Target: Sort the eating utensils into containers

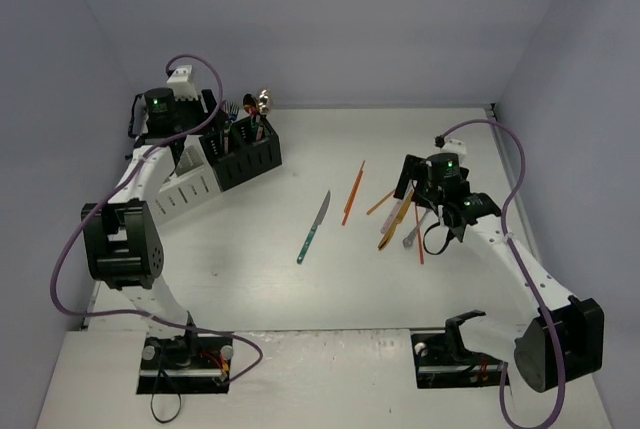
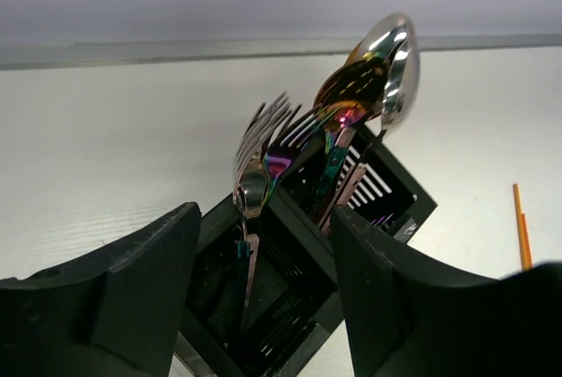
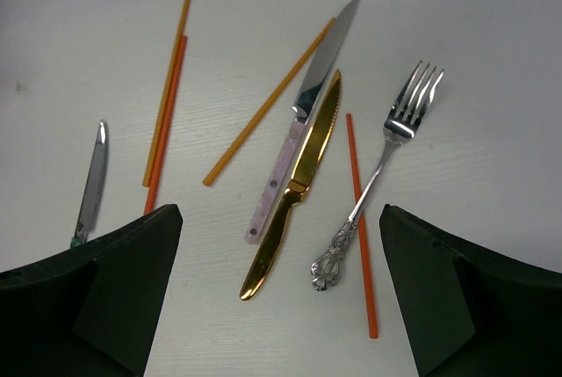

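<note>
The black caddy (image 1: 245, 154) stands at the back left and holds several forks (image 2: 272, 131) and spoons (image 2: 378, 69), heads up. The white caddy (image 1: 190, 184) lies beside it. My left gripper (image 2: 263, 219) is open and empty just above the black caddy (image 2: 290, 307). My right gripper (image 3: 279, 219) is open and empty above a loose pile: a gold knife (image 3: 299, 175), a pink-handled knife (image 3: 307, 105), a silver fork (image 3: 386, 148) and an orange stick (image 3: 360, 219). A teal-handled knife (image 1: 314, 227) and two orange sticks (image 1: 353, 192) lie mid-table.
Pale walls close the table at the back and both sides. Purple cables (image 1: 520, 174) loop off both arms. The pile on the right lies close to the right arm's wrist (image 1: 445, 194).
</note>
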Tool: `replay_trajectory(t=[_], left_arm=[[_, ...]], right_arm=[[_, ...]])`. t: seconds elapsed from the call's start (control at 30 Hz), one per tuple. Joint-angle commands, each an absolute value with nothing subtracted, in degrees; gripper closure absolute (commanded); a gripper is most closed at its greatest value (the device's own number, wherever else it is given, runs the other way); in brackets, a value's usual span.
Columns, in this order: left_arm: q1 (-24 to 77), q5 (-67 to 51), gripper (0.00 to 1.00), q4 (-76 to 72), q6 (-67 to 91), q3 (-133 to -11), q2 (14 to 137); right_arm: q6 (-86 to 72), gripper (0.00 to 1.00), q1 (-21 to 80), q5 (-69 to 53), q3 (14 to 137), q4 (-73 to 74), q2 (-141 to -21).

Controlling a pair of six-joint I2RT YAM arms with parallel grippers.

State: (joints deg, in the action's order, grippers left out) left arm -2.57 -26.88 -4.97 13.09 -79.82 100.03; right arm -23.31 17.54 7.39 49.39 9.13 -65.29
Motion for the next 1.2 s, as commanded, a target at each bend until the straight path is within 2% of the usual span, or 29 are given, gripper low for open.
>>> replay_trajectory(t=[0.0, 0.23, 0.33, 0.4, 0.67, 1.17], left_arm=[[-2.1, -24.7, 0.37, -5.8, 12.5, -82.4, 93.1], [2.3, -14.3, 0.31, 14.8, 12.7, -89.4, 88.0], [6.3, -10.3, 0.31, 21.5, 12.4, -89.6, 85.5], [10.5, -9.5, 0.31, 24.4, 12.0, -88.0, 83.8], [19.0, -10.7, 0.31, 27.4, 14.6, -81.0, 77.5], [22.5, -10.3, 0.31, 28.7, 15.5, -78.1, 74.0]], right_arm=[[-28.6, 0.08, 15.7, 10.2, 51.9, 10.4, -69.6], [-33.9, 0.19, 12.4, 10.8, 52.0, 11.7, -77.1], [-35.8, 0.25, 11.2, 11.2, 51.9, 11.9, -80.1], [-37.5, 0.34, 10.1, 11.8, 51.9, 11.9, -82.0], [-40.6, 0.5, 8.2, 14.4, 53.9, 11.7, -88.9], [-42.3, 0.67, 7.2, 15.5, 56.6, 10.7, -99.5]])
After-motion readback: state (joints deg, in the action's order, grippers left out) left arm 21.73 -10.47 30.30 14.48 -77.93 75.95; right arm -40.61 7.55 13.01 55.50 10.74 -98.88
